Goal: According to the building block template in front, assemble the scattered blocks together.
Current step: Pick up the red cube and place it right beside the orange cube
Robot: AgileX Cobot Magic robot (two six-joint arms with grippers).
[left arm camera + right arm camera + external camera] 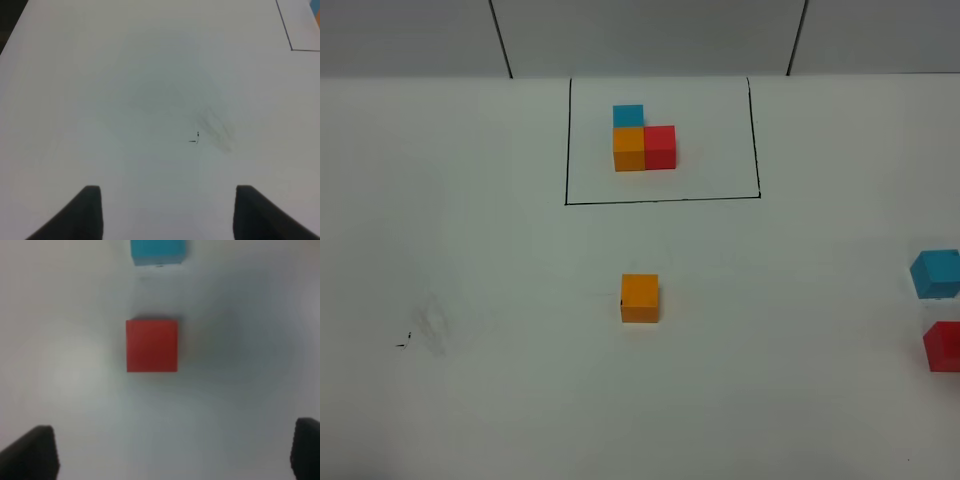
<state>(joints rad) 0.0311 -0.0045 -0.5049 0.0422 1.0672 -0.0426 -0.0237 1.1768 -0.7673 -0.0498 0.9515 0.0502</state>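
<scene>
**Counting three loose cubes and one framed trio on the worktop**

Three scattered blocks lie on the white worktop [800, 400], one of each colour. The single orange block [640, 298] sits alone near the middle. The blue block [935, 273] and the red block [943, 346] sit far toward the right side. They are close together but not touching, with the blue one farther back, and both are cut by the high view's border.

One template [645, 147] stands near the worktop's far edge. It is made of three joined cubes in an L: orange and red side by side, with blue behind the orange. A thin black outline [660, 200] frames it on three sides and is open toward the far edge.

One faint grey smudge [428, 325] with a tiny dark mark beside it shows toward the left side.

The right hand [174, 440] hovers above the red block with its fingers [35, 450] spread wide and nothing between them. The red block lies ahead of the fingertips, centred on the gap, and the blue block lies just beyond it.

The left hand [168, 200] hangs over the bare left part of the worktop near the smudge. Its fingers are apart and empty. A corner of the outline shows at the border of its wrist view. All three loose cubes are well away from this hand.
</scene>
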